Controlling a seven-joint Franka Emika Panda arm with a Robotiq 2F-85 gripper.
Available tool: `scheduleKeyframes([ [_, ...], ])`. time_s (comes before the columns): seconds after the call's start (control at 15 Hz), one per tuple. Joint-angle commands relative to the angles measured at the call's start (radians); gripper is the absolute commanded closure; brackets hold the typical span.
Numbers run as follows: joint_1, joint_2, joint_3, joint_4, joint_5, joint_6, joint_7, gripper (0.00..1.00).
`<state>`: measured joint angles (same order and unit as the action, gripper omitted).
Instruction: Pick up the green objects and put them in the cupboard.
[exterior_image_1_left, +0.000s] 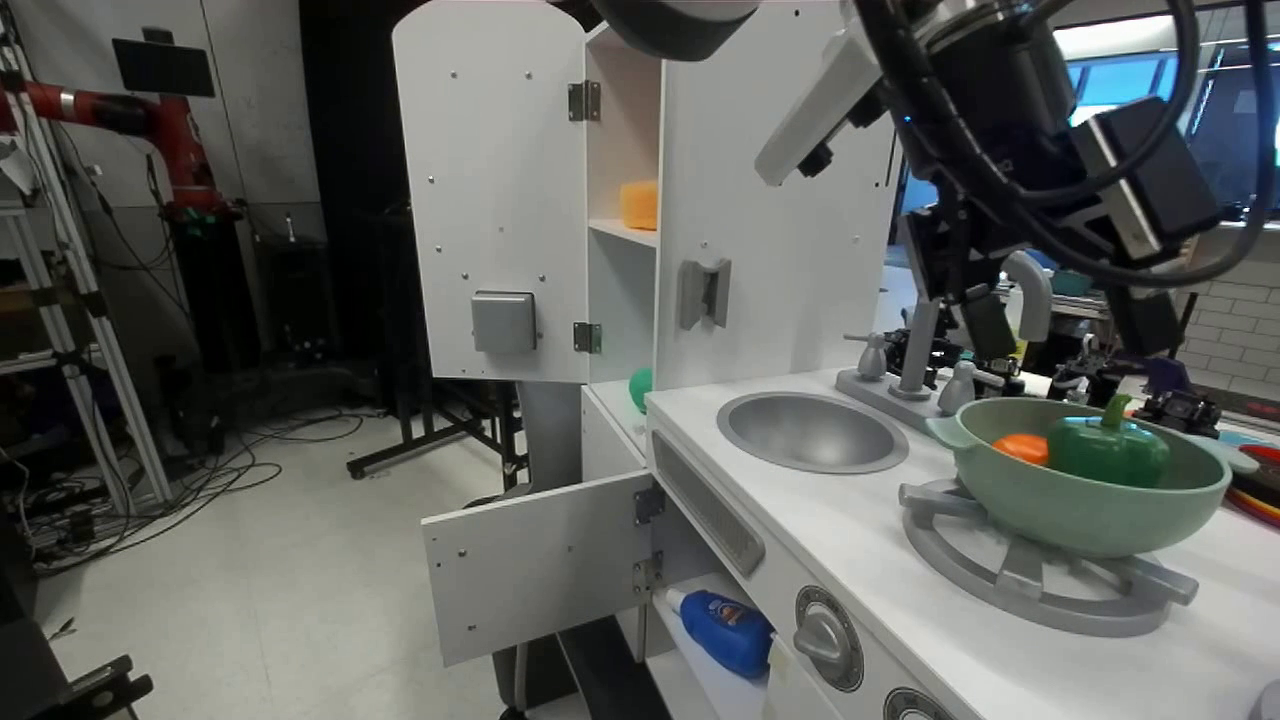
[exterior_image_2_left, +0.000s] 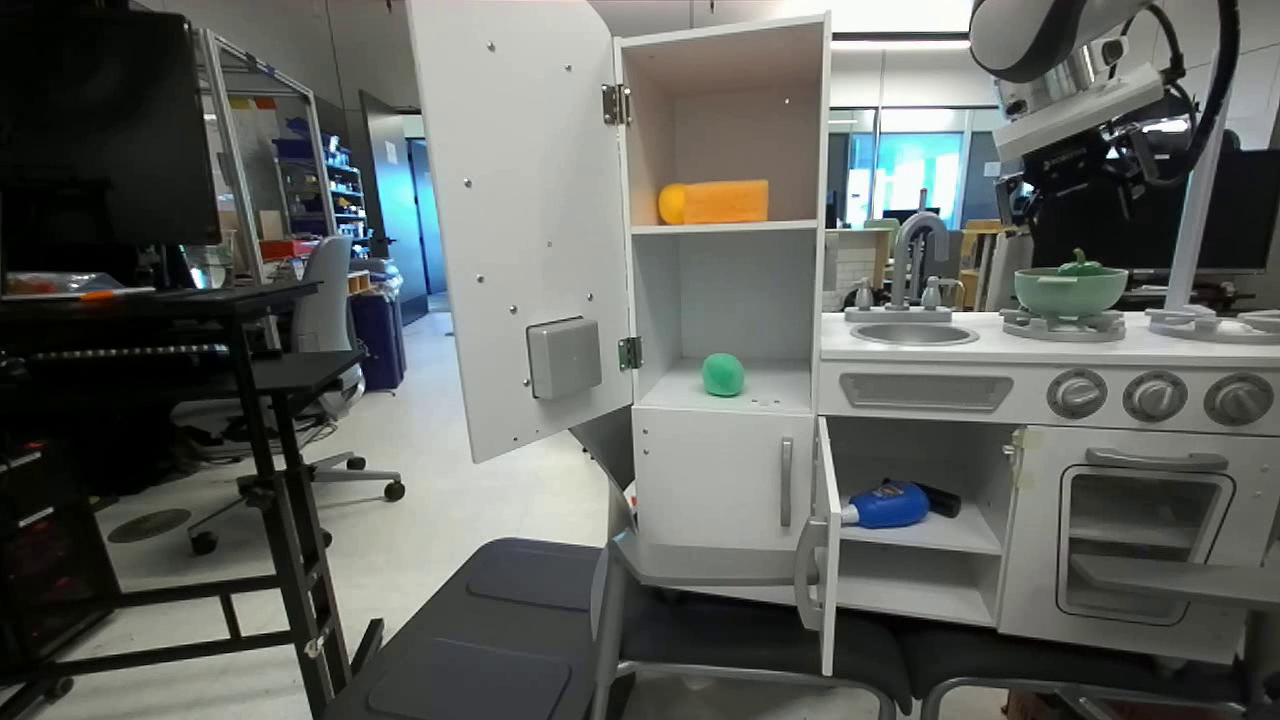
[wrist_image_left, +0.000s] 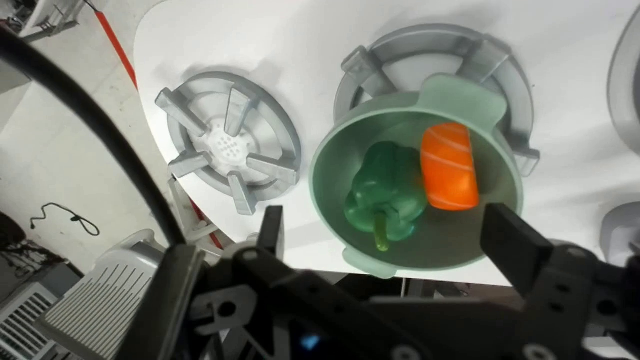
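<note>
A green toy pepper (wrist_image_left: 382, 192) with a stem lies in the pale green bowl (wrist_image_left: 330, 120), touching or close beside an orange piece (wrist_image_left: 449, 167). The pepper shows in both exterior views (exterior_image_1_left: 1108, 447) (exterior_image_2_left: 1080, 266). A round green piece (exterior_image_2_left: 723, 374) sits on the bottom shelf of the tall white cupboard (exterior_image_2_left: 725, 310); it is partly hidden in an exterior view (exterior_image_1_left: 641, 388). The cupboard door (exterior_image_2_left: 530, 230) stands open. My gripper (wrist_image_left: 384, 209) is open and empty, its fingers wide apart above the bowl, as both exterior views show (exterior_image_1_left: 1070, 335) (exterior_image_2_left: 1068, 205).
The bowl stands on a grey burner (exterior_image_1_left: 1035, 590). A second burner (wrist_image_left: 232, 142), the sink (exterior_image_1_left: 812, 432) and the faucet (exterior_image_2_left: 918, 245) are near. Orange and yellow pieces (exterior_image_2_left: 727, 201) lie on the cupboard's upper shelf. A lower door (exterior_image_1_left: 540, 565) is open beside a blue bottle (exterior_image_2_left: 888, 506).
</note>
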<state>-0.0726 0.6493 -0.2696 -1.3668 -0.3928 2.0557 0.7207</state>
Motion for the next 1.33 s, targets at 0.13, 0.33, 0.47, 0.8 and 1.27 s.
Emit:
scheduleKeyframes([
  [0.13,-0.02,0.096,-0.017,0.166,0.047,-0.068,-0.003,0.0],
  [0.33,-0.036,0.127,-0.016,0.185,0.069,-0.059,-0.009,0.0],
  [0.47,-0.052,0.148,-0.017,0.182,0.083,-0.035,-0.014,0.0],
  [0.8,-0.053,0.177,-0.019,0.211,0.098,-0.044,-0.013,0.0],
  [1.27,-0.058,0.2,-0.019,0.215,0.101,-0.033,-0.014,0.0],
])
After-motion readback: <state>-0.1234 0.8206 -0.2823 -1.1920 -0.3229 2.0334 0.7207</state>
